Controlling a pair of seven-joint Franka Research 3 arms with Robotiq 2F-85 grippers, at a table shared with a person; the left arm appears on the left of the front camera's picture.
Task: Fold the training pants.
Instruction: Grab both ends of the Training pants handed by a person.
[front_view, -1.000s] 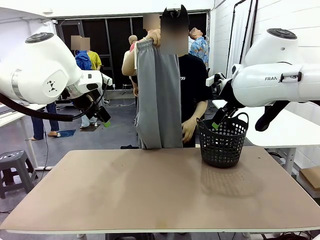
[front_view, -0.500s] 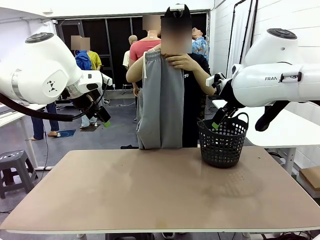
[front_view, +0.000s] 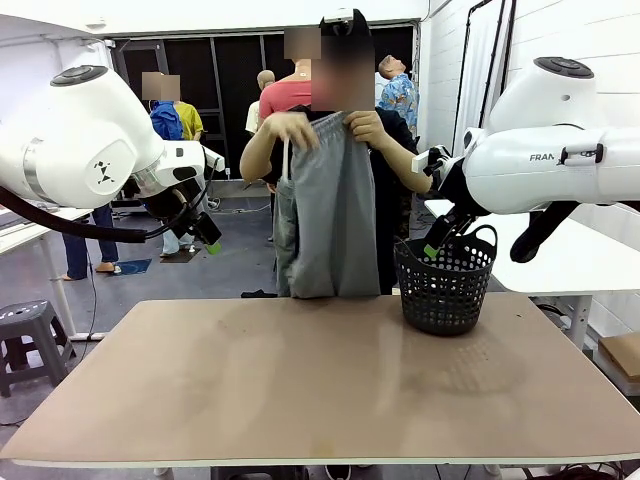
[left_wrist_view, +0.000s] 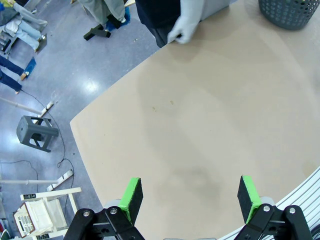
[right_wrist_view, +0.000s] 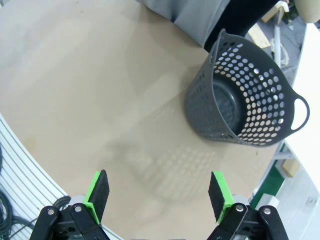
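Grey training pants (front_view: 335, 220), one; basket (front_view: 446, 297), one.

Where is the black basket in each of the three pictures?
Front view: the basket stands on the table, far right part, beside the hanging training pants.
Left wrist view: the basket is in the top right corner.
Right wrist view: the basket is right of centre.
Shared landmark: the training pants at the table's far edge.

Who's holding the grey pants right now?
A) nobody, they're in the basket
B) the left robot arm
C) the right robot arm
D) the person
D: the person's hands grip the training pants by the waistband, held upright; the left gripper and right gripper are open.
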